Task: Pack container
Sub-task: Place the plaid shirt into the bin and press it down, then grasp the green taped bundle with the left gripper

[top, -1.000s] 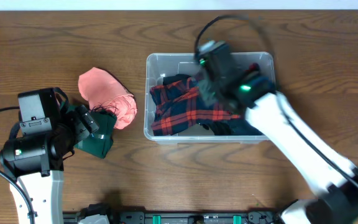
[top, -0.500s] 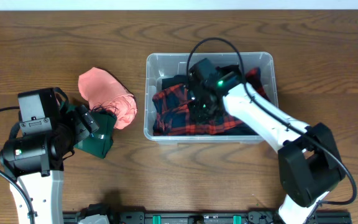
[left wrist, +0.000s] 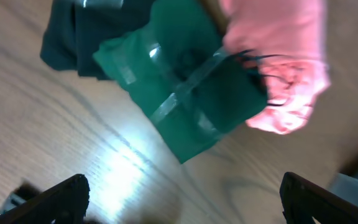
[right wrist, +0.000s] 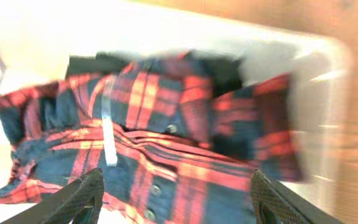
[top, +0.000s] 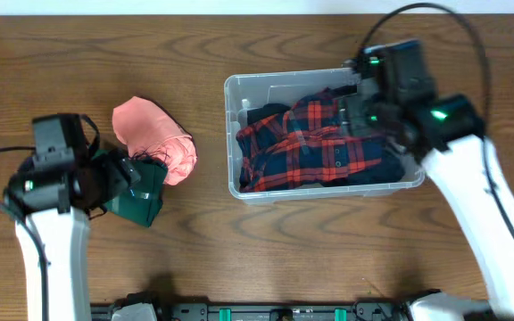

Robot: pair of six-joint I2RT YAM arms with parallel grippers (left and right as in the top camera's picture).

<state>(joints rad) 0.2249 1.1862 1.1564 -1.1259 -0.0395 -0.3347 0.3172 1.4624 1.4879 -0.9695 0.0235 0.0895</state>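
Container [top: 232,143] packing looks partway done: the right gripper [right wrist: 179,199] hangs spread and empty over the plaid shirt [top: 319,143] lying inside it, right of centre on the table [top: 239,250]. The left gripper [left wrist: 182,196], also spread, hovers by the green garment [left wrist: 229,106] and pink garment [top: 154,138], both unpacked.

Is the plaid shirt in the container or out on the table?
In: the plaid shirt lies crumpled within the container, its clear walls around it.
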